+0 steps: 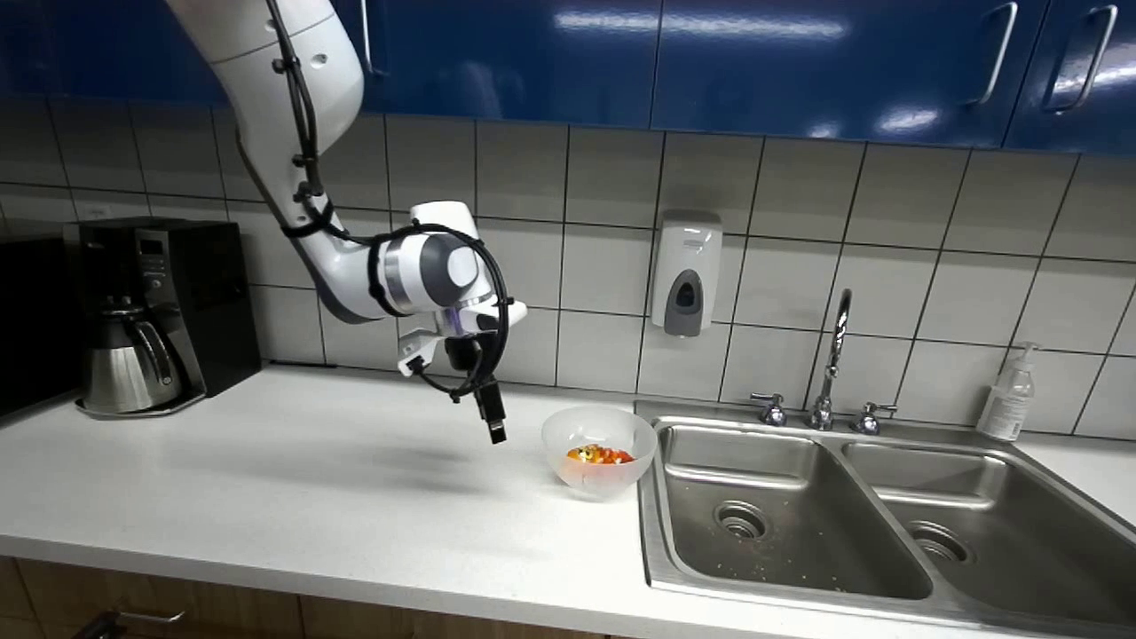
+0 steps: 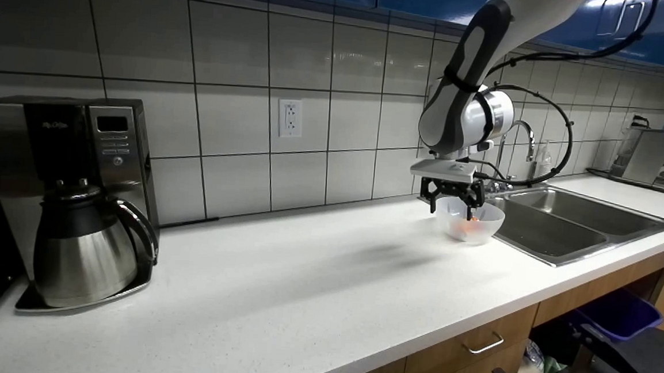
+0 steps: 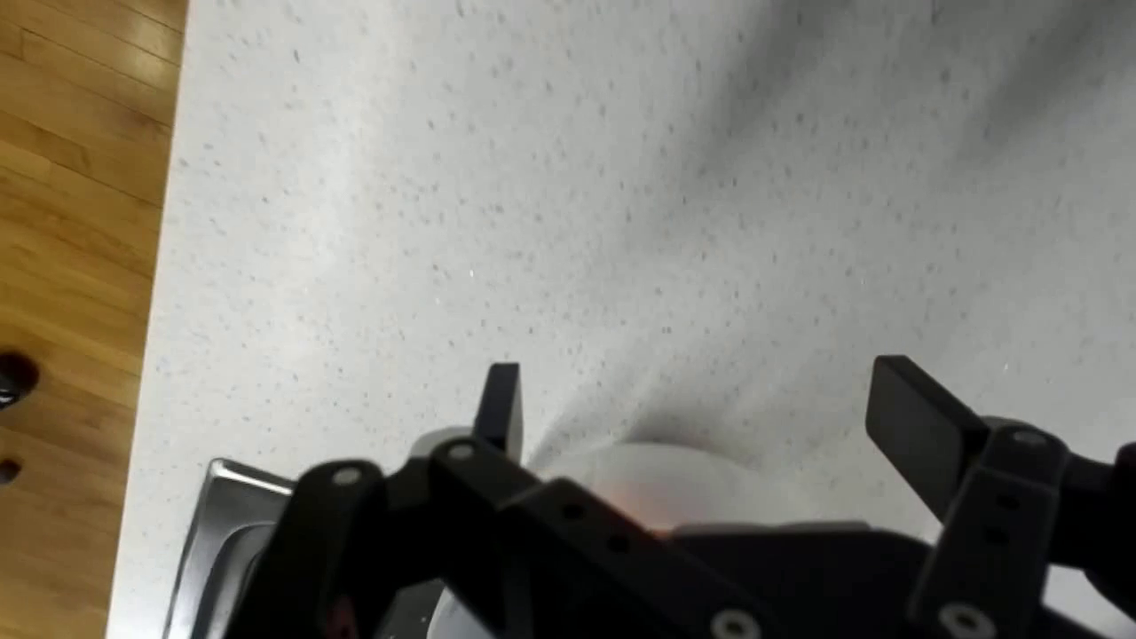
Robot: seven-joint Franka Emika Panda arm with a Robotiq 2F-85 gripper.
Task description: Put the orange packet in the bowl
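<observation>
Two fingers [image 3: 919,426], on one gripper [image 2: 451,212], stand wide apart and grip nothing, above the counter [image 2: 279,298] and near the bowl [image 1: 590,484]. One packet [image 1: 601,454] lies inside the one bowl, which rests on the counter just beside the sink [image 1: 657,541]. The packet is small and crinkled, orange at one end and redder at the other, with yellow and dark flecks; its colour shows faintly through the bowl's cloudy white side.

The sink has two basins [image 1: 781,488], two drains [image 1: 741,521], one faucet [image 1: 832,364] and two taps [image 1: 772,410]; one bottle [image 1: 1008,399] stands at its back corner. One coffee maker [image 2: 120,162] with one carafe [image 2: 85,258] appears in both exterior views.

An exterior view alone gives the dispenser [image 1: 687,273] on the tiles [image 1: 603,177]; the drains also show only there. The outlet [image 2: 290,118] near the coffee maker, the purple bin [image 2: 618,316] and a metal appliance [image 2: 648,157] show only in an exterior view. From the wrist, the packet is a blurred orange patch, mostly blocked by the gripper, and wood floor [image 3: 80,222] runs along the counter's edge.
</observation>
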